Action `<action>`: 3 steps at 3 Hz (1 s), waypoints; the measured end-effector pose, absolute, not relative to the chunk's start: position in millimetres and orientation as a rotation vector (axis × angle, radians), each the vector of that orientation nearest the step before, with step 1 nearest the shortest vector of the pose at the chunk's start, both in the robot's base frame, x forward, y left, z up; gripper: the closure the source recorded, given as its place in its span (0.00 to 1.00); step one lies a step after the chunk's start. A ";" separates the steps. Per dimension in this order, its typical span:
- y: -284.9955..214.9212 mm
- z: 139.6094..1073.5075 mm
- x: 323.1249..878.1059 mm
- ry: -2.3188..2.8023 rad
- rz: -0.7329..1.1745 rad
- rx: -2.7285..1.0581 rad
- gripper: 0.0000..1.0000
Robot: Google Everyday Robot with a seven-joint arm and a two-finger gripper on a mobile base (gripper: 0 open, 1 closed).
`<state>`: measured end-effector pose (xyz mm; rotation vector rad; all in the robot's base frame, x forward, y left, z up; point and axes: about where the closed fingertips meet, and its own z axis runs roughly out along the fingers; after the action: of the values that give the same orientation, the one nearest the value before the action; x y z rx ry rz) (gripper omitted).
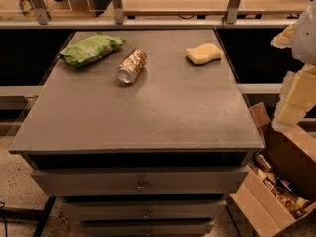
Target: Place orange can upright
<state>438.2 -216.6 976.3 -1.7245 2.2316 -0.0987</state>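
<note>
The orange can (132, 66) lies on its side on the grey tabletop (148, 112), in the back-left part. Its orange-brown and white body points away from me and its silver top faces the front left. My gripper (292, 102) hangs at the right edge of the view, off the table's right side and well away from the can. It holds nothing that I can see.
A green snack bag (91, 48) lies just left of the can. A yellow sponge (204, 54) lies at the back right. The table has drawers (140, 184) below. An open cardboard box (281, 181) with cans stands on the floor at the right. A metal railing (148, 22) runs behind.
</note>
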 end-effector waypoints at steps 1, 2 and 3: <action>-216.6 976.3 438.2 2.231 -0.099 -1.724 0.00; -199.9 964.0 462.0 2.245 0.013 -1.734 0.00; -165.7 951.0 518.1 2.277 0.141 -1.669 0.00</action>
<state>518.1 -165.7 951.0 -1.6690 2.2773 0.1405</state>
